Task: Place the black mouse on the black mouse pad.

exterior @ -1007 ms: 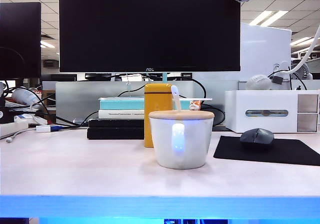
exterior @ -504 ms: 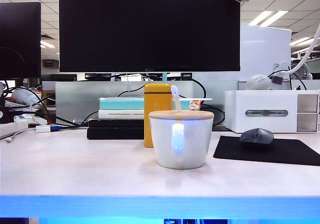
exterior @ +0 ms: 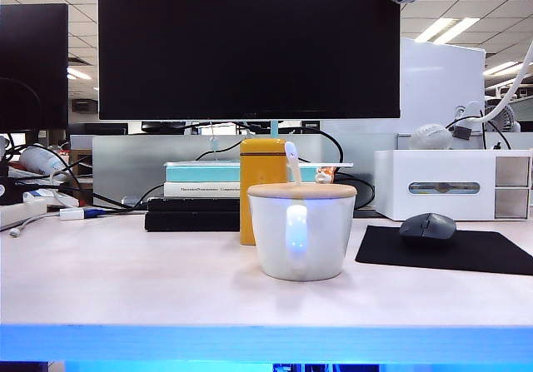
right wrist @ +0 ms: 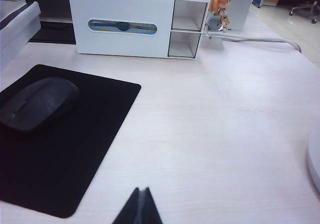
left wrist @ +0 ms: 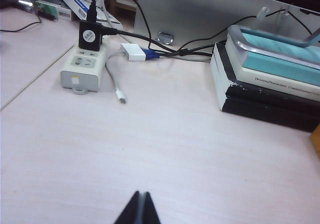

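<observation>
Pale desk surface is seen before one large dark monitor. One black mouse is found resting on one black mouse pad, near the pad's rear edge, right of one white mug. Bare desk is left around the pad's edges. The left pincer is seen shut and empty above open desk near one book stack; the right pincer is likewise shut, empty, beside the pad's corner
</observation>
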{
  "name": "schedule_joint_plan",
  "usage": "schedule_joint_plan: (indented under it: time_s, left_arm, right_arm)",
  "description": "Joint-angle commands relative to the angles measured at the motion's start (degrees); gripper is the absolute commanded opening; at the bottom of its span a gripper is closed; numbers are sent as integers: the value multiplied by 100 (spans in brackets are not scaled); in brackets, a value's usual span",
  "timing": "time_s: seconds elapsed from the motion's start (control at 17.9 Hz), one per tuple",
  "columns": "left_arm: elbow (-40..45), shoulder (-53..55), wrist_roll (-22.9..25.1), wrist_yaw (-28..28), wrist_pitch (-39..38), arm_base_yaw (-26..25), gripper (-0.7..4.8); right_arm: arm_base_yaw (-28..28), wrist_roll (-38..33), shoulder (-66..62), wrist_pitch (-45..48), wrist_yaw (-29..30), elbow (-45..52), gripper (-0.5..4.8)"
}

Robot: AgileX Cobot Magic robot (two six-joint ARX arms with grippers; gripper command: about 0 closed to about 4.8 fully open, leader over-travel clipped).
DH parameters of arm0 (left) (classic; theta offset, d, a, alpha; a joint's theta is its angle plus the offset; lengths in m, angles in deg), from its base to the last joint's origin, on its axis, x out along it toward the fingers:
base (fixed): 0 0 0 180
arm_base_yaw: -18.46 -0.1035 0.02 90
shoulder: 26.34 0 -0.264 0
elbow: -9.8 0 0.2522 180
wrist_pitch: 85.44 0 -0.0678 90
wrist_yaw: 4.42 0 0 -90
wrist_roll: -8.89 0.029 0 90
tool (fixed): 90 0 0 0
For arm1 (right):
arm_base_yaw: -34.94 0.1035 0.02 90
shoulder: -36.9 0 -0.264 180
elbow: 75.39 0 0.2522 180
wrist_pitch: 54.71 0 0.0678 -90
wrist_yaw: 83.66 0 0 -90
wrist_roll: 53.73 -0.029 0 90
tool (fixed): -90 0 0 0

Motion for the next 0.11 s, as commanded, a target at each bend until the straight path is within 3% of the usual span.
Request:
schedule_joint_plan:
  time_s: [0.06, 0.11]
  left_arm:
    - [-7, -11, 7, -20, 63, -7, -1]
    - [-7, -11, 7, -22, 63, -7, -1]
  right_arm:
    - [2, 15, -4, 35, 4, 52, -1]
    - [2, 15, -4, 35, 4, 52, -1]
